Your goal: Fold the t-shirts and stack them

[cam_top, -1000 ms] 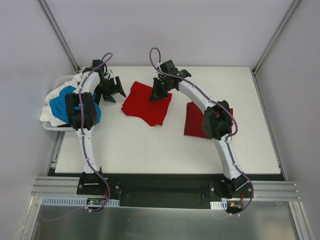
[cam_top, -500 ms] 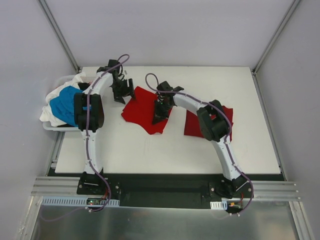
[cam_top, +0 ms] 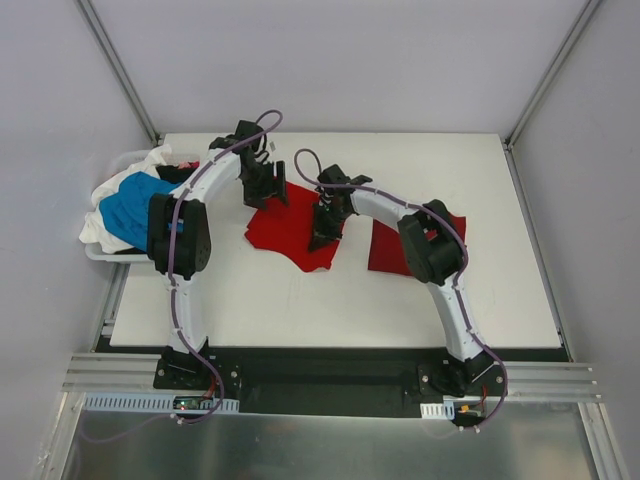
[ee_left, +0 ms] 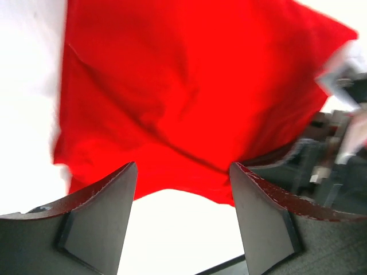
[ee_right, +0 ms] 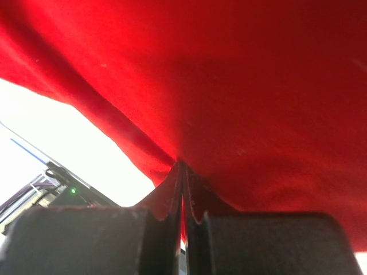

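My right hand [cam_top: 322,236] is clamped on the loose red shirt [cam_top: 285,228] at its right edge, with the cloth pinched tight between the jaws. My left hand [cam_top: 268,186] sits over the same shirt's far left corner, fingers apart and gripping nothing. Just right of my right hand, a folded red shirt [cam_top: 385,248] lies flat on the worktop [cam_top: 400,300]. Well left of my left hand, a blue shirt [cam_top: 128,208] and a white shirt [cam_top: 98,232] lie heaped.
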Robot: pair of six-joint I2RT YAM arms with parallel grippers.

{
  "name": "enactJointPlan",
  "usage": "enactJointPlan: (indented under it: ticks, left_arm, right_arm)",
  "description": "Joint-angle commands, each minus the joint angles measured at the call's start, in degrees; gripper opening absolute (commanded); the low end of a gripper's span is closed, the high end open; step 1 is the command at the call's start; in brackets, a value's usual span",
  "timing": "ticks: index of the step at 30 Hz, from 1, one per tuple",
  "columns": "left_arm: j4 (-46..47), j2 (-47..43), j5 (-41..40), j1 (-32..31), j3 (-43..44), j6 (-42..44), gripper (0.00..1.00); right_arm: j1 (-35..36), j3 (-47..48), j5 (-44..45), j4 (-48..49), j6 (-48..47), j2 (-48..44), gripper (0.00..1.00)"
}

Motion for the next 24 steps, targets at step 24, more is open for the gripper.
enactJointPlan:
  ticks: [24]
  left_arm:
    - [4.2,-8.9,-3.1,-0.1,-12.1,1.1,0.66]
  right_arm:
    - [-7.1,2.4,-0.9,-11.4,-8.0,-5.4,0.11]
